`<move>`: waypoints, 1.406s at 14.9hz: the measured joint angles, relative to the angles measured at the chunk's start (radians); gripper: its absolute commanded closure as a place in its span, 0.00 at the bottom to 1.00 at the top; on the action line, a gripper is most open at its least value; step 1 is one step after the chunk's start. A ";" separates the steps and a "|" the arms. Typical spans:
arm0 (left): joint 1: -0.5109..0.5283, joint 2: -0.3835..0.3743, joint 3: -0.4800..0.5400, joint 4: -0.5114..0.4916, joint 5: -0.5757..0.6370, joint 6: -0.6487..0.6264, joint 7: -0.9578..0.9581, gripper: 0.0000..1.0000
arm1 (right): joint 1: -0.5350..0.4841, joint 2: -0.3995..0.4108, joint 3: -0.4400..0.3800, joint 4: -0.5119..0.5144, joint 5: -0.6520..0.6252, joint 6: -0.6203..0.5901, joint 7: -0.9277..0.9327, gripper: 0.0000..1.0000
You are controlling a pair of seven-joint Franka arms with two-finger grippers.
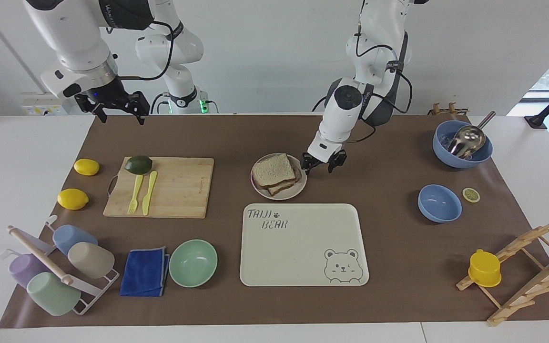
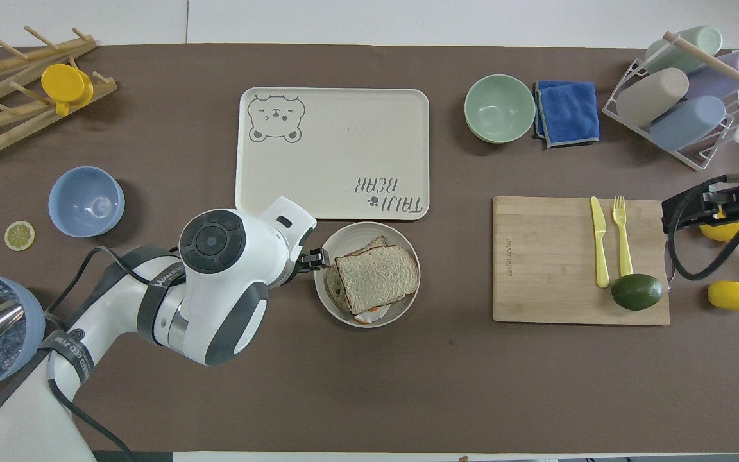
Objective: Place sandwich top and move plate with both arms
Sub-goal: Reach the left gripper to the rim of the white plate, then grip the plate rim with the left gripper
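Observation:
The sandwich top (image 1: 273, 170), a pale speckled slice, lies on a browner slice on the plate (image 1: 285, 196), which stands mid-table. In the overhead view the sandwich top (image 2: 377, 277) covers most of the plate (image 2: 344, 237), and a bit of fried egg (image 2: 367, 315) peeks out below it. My left gripper (image 1: 320, 165) is open and low, at the plate's edge toward the left arm's end; I cannot tell if it touches the rim. It also shows in the overhead view (image 2: 317, 260). My right gripper (image 1: 115, 112) is open and empty, raised over the lemons' end of the mat (image 2: 703, 208).
The bear tray (image 1: 303, 247) lies just farther from the robots than the plate. A cutting board (image 1: 179, 190) with an avocado (image 1: 138, 164), fork and knife lies toward the right arm's end, next to two lemons (image 1: 73, 198). Two blue bowls (image 1: 439, 203) stand toward the left arm's end.

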 measured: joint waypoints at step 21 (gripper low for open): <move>-0.061 0.043 0.000 -0.051 -0.106 0.101 -0.001 1.00 | -0.050 0.000 0.034 -0.002 0.017 0.013 -0.030 0.00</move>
